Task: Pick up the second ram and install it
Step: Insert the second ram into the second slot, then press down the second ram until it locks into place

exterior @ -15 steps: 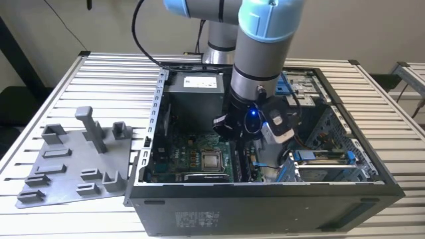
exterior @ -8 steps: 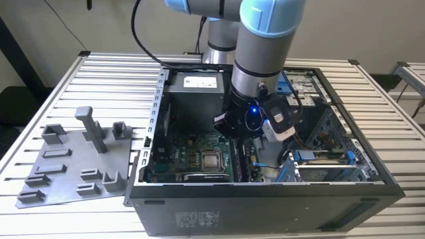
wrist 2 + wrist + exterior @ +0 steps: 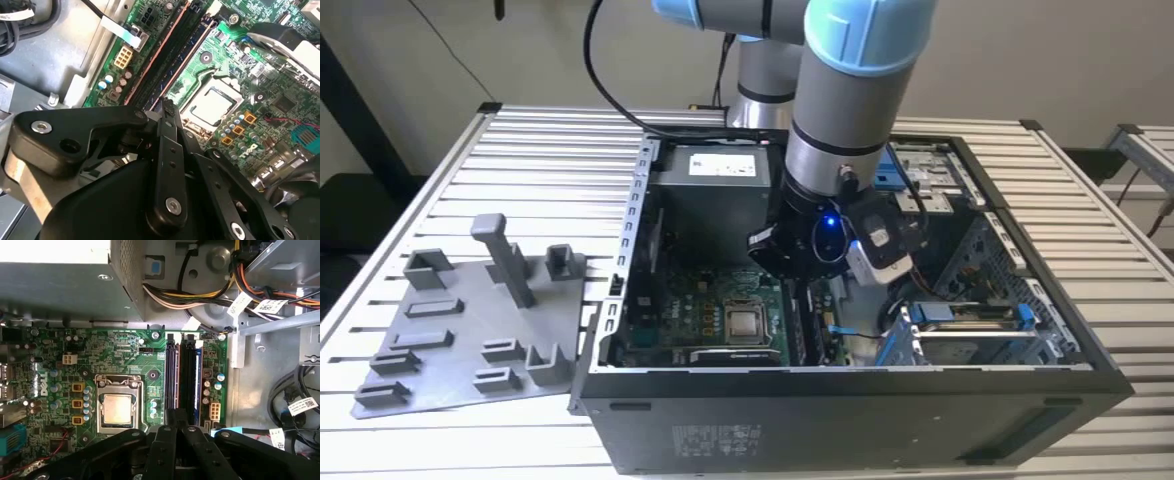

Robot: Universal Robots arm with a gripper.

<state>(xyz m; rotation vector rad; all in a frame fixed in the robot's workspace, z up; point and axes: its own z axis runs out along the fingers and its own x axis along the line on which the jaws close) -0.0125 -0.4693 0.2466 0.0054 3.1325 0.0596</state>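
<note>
My gripper (image 3: 801, 270) reaches down into the open computer case (image 3: 854, 385), over the memory slots on the green motherboard (image 3: 115, 350). In both wrist views its black fingers (image 3: 176, 416) are pressed together, with no gap between them. Their tips hang over the near end of a slot where a thin dark strip stands edge-on, which I take for the second ram (image 3: 172, 372). I cannot tell whether the tips touch it. The neighbouring slot (image 3: 190, 372) also looks filled with a dark stick. The second wrist view has the fingertips (image 3: 167, 107) in line with the long dark slots (image 3: 170, 60).
The bare processor (image 3: 117, 407) lies beside the slots. The grey power supply (image 3: 720, 165) and a bundle of cables (image 3: 200, 290) crowd the case's far end. At the exterior view's left a flat grey holder tray (image 3: 467, 340) carries an upright T-shaped post (image 3: 500, 255).
</note>
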